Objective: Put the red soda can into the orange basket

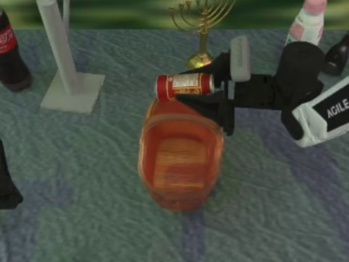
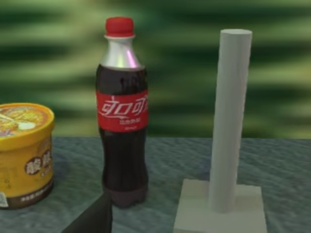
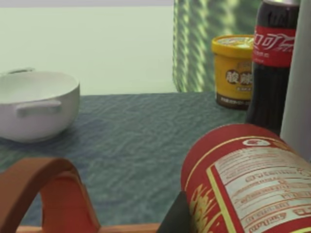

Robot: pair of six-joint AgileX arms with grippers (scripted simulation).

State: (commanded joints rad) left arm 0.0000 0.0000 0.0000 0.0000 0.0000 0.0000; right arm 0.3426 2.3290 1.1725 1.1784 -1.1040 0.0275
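The red soda can [image 1: 182,85] lies on its side in the air, above the far rim of the orange basket [image 1: 143,158]. My right gripper [image 1: 200,87] reaches in from the right and is shut on the can's right half. In the right wrist view the red soda can [image 3: 243,179] fills the near corner, with its label showing. The orange basket's hoop handle [image 3: 53,194] rises beside it. The oval basket stands at the table's middle, and its slatted bottom is bare. My left gripper [image 1: 6,188] is parked at the left edge.
A dark cola bottle [image 1: 11,52] and a white post on a square base [image 1: 68,71] stand at the far left. A gold candelabra [image 1: 203,27] is just behind the can. A pink-white bottle [image 1: 306,22] stands far right. A yellow cup [image 3: 233,68] and a white bowl [image 3: 36,104] show in the right wrist view.
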